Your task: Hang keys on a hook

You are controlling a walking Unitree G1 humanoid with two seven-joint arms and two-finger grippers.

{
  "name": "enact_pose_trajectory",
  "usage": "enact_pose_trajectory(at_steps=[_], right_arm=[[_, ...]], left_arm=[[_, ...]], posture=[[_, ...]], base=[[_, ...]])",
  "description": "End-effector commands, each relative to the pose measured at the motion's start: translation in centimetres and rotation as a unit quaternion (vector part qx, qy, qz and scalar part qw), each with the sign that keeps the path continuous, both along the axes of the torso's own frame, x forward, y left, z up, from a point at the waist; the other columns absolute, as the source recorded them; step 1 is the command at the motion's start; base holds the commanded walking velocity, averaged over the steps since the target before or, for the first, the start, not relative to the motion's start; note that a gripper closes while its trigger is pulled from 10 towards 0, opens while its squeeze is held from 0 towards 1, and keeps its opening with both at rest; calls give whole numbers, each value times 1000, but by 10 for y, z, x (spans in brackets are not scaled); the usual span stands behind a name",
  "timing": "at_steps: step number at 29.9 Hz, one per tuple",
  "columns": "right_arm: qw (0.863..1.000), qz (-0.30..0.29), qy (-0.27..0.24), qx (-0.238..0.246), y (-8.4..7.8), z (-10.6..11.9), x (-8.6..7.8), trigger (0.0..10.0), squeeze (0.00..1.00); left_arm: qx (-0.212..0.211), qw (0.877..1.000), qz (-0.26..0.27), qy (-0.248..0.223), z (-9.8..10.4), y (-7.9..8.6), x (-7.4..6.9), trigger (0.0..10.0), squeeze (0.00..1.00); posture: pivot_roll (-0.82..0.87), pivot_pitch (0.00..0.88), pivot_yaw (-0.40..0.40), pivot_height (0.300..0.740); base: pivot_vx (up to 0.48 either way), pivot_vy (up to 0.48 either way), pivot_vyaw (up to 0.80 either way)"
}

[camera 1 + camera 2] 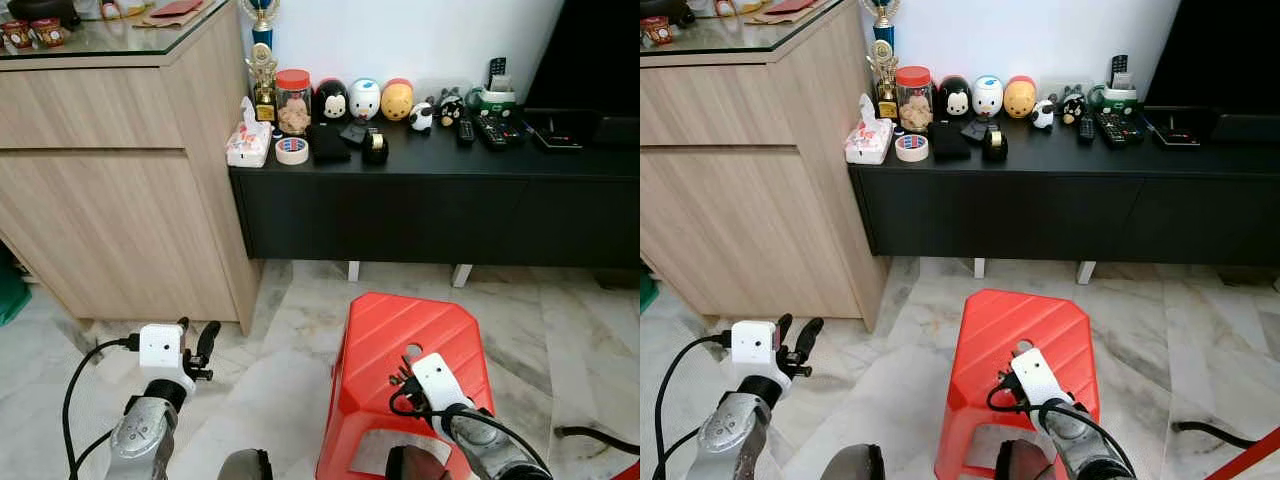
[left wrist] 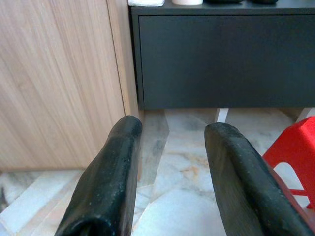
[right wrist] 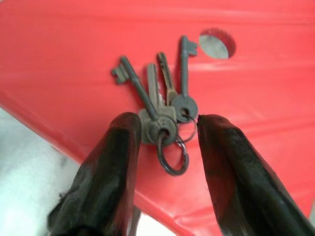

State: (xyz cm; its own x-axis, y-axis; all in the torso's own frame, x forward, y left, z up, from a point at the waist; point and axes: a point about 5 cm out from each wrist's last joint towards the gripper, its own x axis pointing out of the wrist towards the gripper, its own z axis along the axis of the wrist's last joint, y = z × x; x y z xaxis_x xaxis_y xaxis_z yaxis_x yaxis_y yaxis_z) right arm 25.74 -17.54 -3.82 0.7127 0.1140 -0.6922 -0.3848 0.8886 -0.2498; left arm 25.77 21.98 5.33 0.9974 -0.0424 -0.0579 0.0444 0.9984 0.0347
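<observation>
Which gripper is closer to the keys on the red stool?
Right. The right gripper straddles the keys on the stool; the left gripper hovers beside the wooden cabinet.

Silver arms with white wrist boxes, looping black cables, left gripper (image 1: 200, 345) and right gripper (image 3: 165, 162) fingers matte black

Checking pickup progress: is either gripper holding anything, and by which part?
No. The keys lie on the red stool between the open right gripper fingers, ungrasped.
</observation>
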Motion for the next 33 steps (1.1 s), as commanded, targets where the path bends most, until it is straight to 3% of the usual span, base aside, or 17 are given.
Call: enact_pose_trajectory(at_steps=[1,20,32,33], right_arm=[[1000,-3,1,-8,-1,2,4,10000,0],[999,-22,33,-34,-10,-5,-5,10000,0],[999,-33,21,-32,-13,-5,-6,10000,0],[999,-33,21,-33,-14,-5,-7,7137,0]], left_arm=[[-5,1000,-5,-1,2,-2,0,10000,0],[-14,1000,-10,-4,11,-10,-2,10000,0],[-18,1000,-5,-1,12,-13,-14,10000,0],[-18,1000,-5,0,12,-14,-16,10000,0]], posture=[[116,0,-7,611],[145,0,-15,611],[144,39,-22,611],[141,44,-22,611]], base=[[0,0,0],[0,0,0],[0,0,0],[0,0,0]])
